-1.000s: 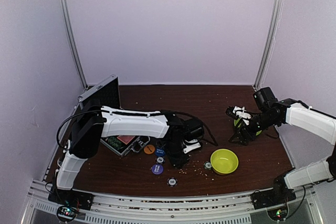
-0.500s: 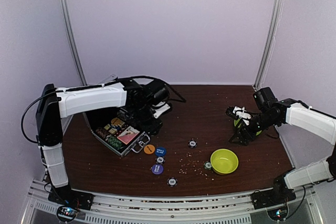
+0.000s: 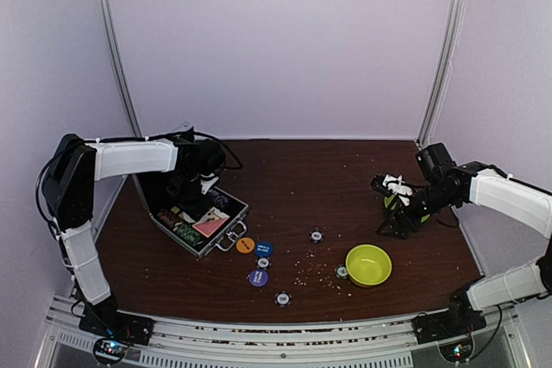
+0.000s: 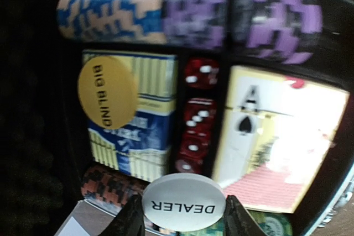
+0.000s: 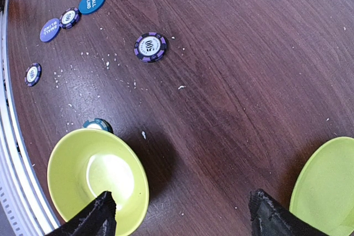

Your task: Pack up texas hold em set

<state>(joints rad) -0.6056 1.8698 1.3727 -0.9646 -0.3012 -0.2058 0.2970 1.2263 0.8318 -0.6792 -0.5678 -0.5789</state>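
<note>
From my station I see the left gripper (image 4: 182, 205) clamped on the white DEALER button (image 4: 183, 198), its two fingers (image 4: 130, 220) pressed against opposite edges of the disc. It hangs directly over the open silver case (image 3: 178, 239) at the left of the overhead frame. The left wrist view shows the case's black-lined compartments beneath the button. A row of striped chips (image 4: 110, 6) runs across the top, blue-and-orange on the left and purple on the right. An orange BIG BLIND button (image 4: 107, 92) lies flat on a blue-and-yellow card deck (image 4: 141, 136), and red dice (image 4: 196, 111) are lined up in the narrow middle slot. A second deck (image 4: 276, 136) showing an ace of spades sits at the right. The right gripper (image 5: 180, 208) is spread wide with nothing between its fingers. Its wrist view shows bare table (image 5: 238, 70) between the lime-green bowl (image 5: 72, 181) at lower left and the lime-green plate (image 5: 329, 186) at lower right. Loose in the middle of the overhead frame, just right of the case, lie an orange button (image 3: 246, 245), a blue button (image 3: 264, 248), a purple button (image 3: 258, 277) and several stray chips (image 3: 316, 235). A teal chip (image 5: 98, 124) rests against the bowl's rim.
</note>
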